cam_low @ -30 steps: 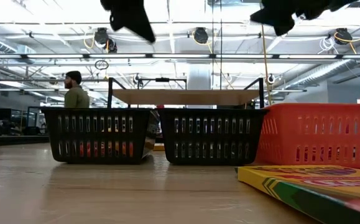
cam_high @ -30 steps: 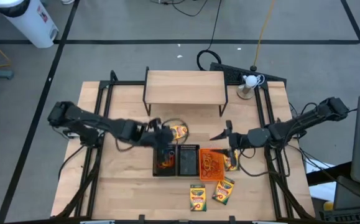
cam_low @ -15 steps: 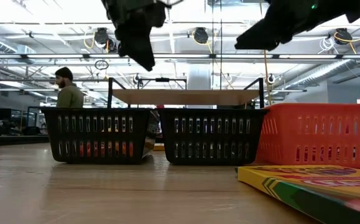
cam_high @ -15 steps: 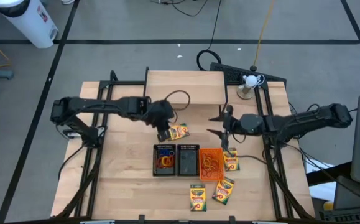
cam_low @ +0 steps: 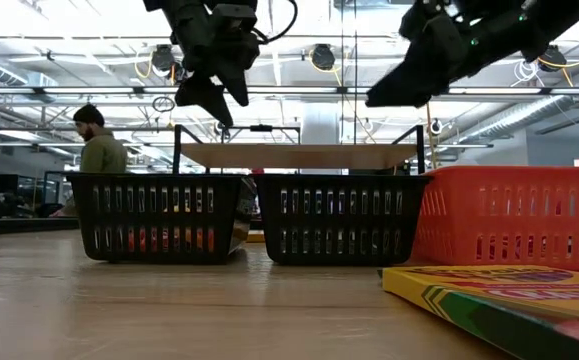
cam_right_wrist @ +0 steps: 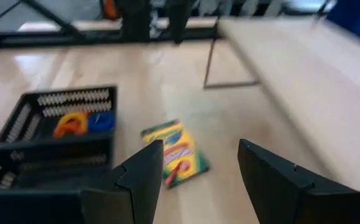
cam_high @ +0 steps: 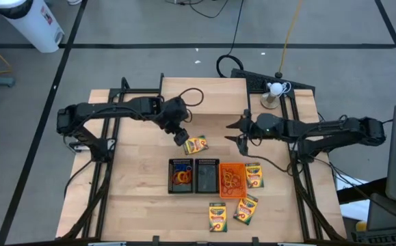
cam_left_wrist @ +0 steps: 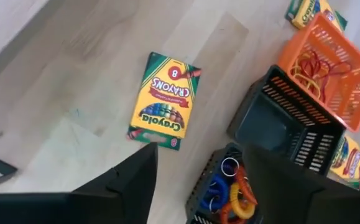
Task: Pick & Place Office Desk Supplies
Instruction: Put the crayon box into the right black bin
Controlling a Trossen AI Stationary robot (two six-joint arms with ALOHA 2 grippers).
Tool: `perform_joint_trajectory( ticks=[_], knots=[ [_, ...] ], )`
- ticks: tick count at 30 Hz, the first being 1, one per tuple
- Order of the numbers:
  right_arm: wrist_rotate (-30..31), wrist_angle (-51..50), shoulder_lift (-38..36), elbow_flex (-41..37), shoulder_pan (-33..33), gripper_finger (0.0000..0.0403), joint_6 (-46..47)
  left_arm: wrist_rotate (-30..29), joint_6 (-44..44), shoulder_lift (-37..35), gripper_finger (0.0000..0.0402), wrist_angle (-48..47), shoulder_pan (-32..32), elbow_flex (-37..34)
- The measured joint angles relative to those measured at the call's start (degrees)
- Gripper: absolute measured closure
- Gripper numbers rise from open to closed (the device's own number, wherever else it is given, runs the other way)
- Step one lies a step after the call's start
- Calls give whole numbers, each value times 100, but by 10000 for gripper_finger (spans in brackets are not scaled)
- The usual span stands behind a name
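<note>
- Light wooden table (cam_high: 136, 205) on a grey floor carries the supplies; a wooden shelf (cam_high: 203, 94) stands at its far edge, with a small white ball (cam_high: 275, 88) just beside the shelf.
- Left gripper (cam_high: 180, 136) hangs above the table near the shelf, fingers (cam_left_wrist: 120, 186) spread apart and holding nothing.
- One crayon box (cam_high: 195, 144) lies flat on the table just beside that gripper, apart from the trays.
- Right gripper (cam_high: 233, 130) hovers in front of the shelf, fingers (cam_right_wrist: 273, 180) parted and empty.
- Three mesh trays sit side by side near the middle: a black tray (cam_high: 172, 183) holding orange, red and blue rubber bands (cam_high: 182, 178), a second black tray (cam_high: 206, 187) with nothing visible inside, and an orange tray (cam_high: 221, 193) holding red and orange bands (cam_high: 232, 180).
- Another crayon box (cam_high: 254, 175) lies just beside the orange tray, and two more (cam_high: 217, 216) (cam_high: 246, 209) rest near the front edge.
- Beyond the table, a person (cam_low: 93, 150) shows in the low view.
</note>
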Motion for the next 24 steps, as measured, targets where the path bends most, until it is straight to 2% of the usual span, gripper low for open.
perform_joint_trajectory(
  ticks=[7, 15, 24],
  knots=[
    [-764, -393, 608, 0, -218, 206, 321, -34, -157, 93, 151, 420, -128, -323],
    [-1331, 653, 1554, 2, -225, 206, 269, -72, -107, 96, 151, 1413, -330, -820],
    [-1350, 1207, 2247, -4, -377, 206, -53, -765, 657, 131, 151, 1565, -343, -949]
  ],
)
